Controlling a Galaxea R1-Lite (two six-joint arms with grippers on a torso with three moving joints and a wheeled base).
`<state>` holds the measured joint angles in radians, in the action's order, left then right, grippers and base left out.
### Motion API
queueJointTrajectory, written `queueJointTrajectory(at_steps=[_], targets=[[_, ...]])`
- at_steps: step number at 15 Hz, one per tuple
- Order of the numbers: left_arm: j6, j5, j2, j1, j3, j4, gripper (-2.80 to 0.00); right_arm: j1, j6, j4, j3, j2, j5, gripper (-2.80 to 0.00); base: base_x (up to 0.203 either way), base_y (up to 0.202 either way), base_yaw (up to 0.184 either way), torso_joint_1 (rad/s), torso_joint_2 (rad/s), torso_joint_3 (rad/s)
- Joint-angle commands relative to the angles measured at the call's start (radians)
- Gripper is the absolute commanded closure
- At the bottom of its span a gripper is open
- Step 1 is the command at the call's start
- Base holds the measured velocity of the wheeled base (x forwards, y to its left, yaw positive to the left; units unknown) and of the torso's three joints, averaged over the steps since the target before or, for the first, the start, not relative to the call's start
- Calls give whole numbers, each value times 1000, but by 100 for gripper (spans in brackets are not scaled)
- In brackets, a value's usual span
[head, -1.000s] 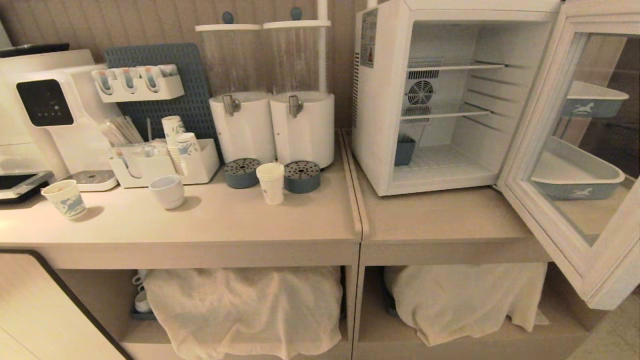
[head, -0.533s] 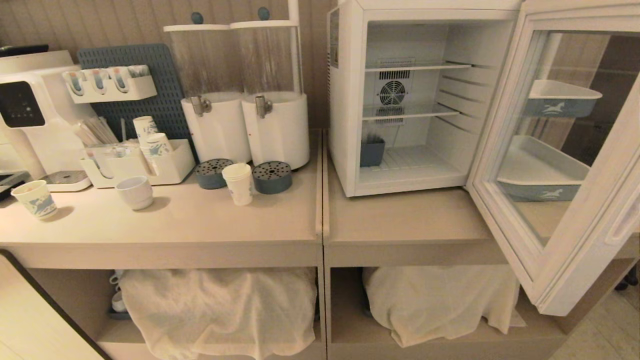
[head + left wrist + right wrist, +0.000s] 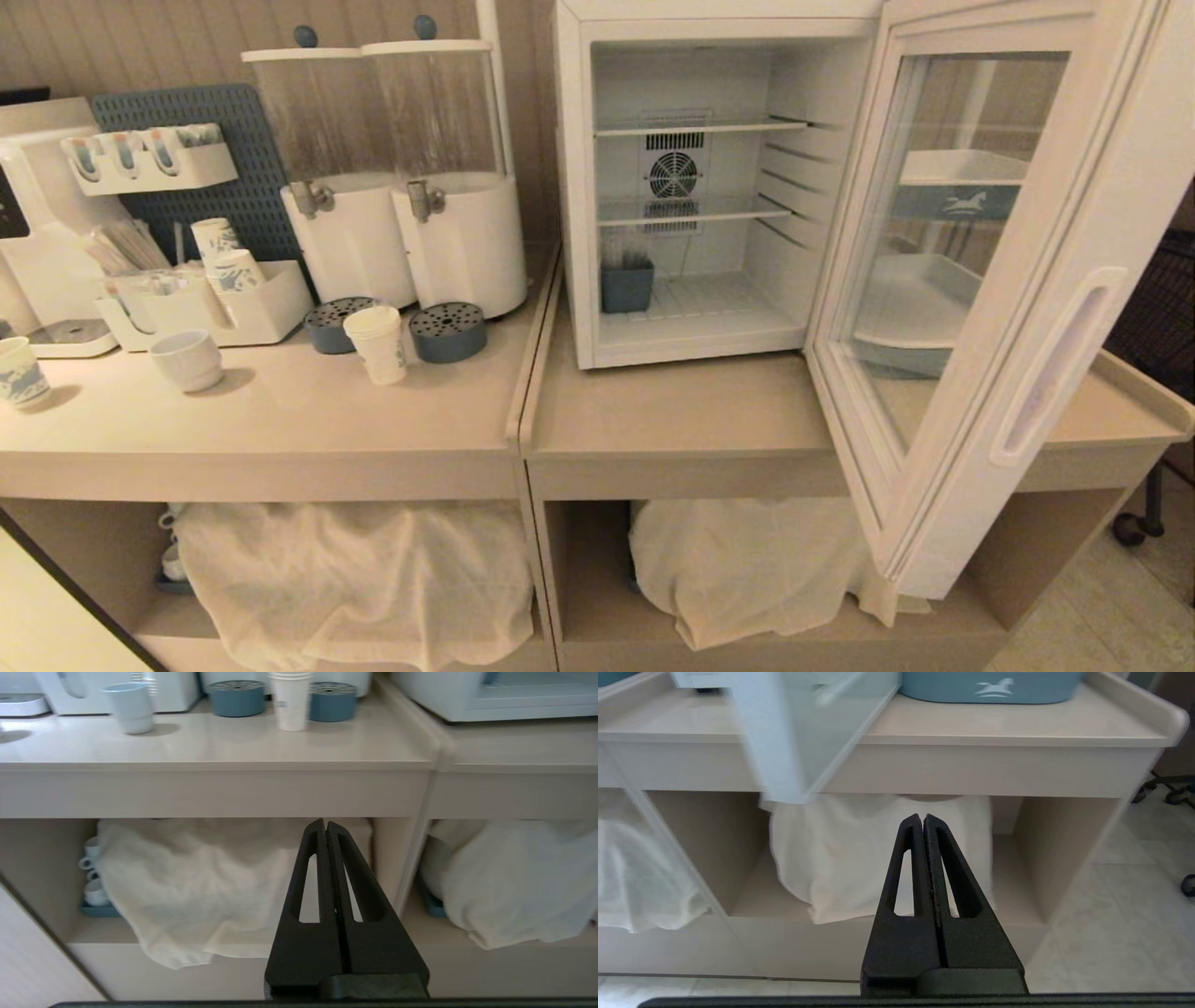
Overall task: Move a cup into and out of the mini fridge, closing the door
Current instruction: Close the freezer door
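Note:
The cup [image 3: 377, 343], tall and white with a layered rim, stands on the counter in front of two drink dispensers; the left wrist view shows the cup [image 3: 290, 699] too. The mini fridge [image 3: 695, 187] sits on the right counter section with its door [image 3: 971, 308] swung wide open toward me. Wire shelves and a rear fan show inside. Neither arm appears in the head view. My left gripper [image 3: 325, 823] hangs shut and empty, level with the lower shelf. My right gripper [image 3: 922, 818] is likewise shut and empty, below the door's bottom corner [image 3: 782, 756].
A squat white mug [image 3: 188, 359], a printed paper cup [image 3: 19, 371], an organiser tray [image 3: 201, 303] and two blue drip trays [image 3: 448, 331] share the left counter. A small blue bin [image 3: 626, 286] sits in the fridge. White cloths [image 3: 355, 569] cover the lower shelves. A blue tub [image 3: 994, 686] stands behind the door.
The whole head view has slid left, so the camera has turned or driven right. The fridge and its open door now sit nearer the middle. Nothing on the counter moved.

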<state>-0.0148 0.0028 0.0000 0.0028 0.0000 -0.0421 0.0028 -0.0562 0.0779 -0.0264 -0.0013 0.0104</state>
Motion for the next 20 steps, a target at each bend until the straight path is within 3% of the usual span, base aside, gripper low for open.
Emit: queueJointTrajectory(at_steps=[1,5,20], targets=[[0,0,0,0,20,-1,0,0,-1,0,0,1,0,0,0,-188,0,3,1,2],[-4,0,0,0,20,-1,0,0,-1,2,0,1,1,0,0,-143,2,0,4,5],[-2,0,0,0,20,-1,0,0,7,5,-6,1,-4,0,0,0,0,0,0,0]])
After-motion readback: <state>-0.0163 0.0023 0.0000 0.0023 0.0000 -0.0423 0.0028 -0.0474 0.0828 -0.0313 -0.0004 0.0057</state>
